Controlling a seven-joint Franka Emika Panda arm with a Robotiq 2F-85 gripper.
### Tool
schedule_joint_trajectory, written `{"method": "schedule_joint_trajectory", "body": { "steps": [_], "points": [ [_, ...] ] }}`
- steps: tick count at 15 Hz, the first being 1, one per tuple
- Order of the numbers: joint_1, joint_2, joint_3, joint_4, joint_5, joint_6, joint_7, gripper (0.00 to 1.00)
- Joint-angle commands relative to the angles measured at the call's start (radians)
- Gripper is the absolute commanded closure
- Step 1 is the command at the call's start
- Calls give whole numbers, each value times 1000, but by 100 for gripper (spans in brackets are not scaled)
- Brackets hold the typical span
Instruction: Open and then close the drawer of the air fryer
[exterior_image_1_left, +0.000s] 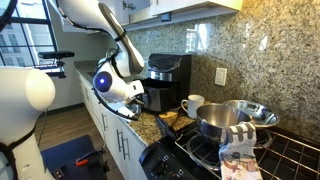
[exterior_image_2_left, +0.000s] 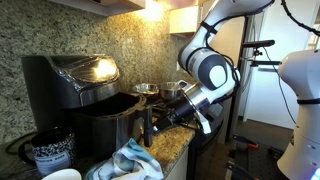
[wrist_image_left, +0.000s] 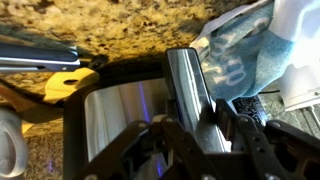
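Observation:
The black air fryer (exterior_image_1_left: 168, 68) stands on the granite counter against the backsplash in both exterior views (exterior_image_2_left: 60, 75). Its drawer (exterior_image_2_left: 105, 108) is pulled partway out of the body, toward the counter's edge. In the wrist view the drawer's shiny front (wrist_image_left: 110, 125) and its grey handle (wrist_image_left: 185, 80) show. My gripper (wrist_image_left: 188, 118) has a finger on each side of that handle and is shut on it. The gripper also shows in both exterior views (exterior_image_1_left: 143, 100) (exterior_image_2_left: 160, 115), at the drawer's front.
A white mug (exterior_image_1_left: 192, 104) stands beside the fryer, then a steel pot (exterior_image_1_left: 222, 122) and a steel bowl (exterior_image_1_left: 255, 112) on the stove (exterior_image_1_left: 200, 158). A blue-white towel (exterior_image_2_left: 135, 160) lies on the counter in front. A dark patterned mug (exterior_image_2_left: 48, 150) stands near the fryer.

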Motion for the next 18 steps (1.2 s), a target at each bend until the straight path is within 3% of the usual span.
{"method": "schedule_joint_trajectory", "body": {
  "steps": [1,11,12,13,18],
  "points": [
    [4,-50,0,-53,0,-10,11,83],
    [8,-4,14,-20,0,-50,3,83],
    [-171,-13,189,-14,-5,-45,-9,83],
    [-205,-6,226,-8,-5,-46,-9,83],
    [-570,17,591,22,-17,-48,-18,83]
  ]
}}
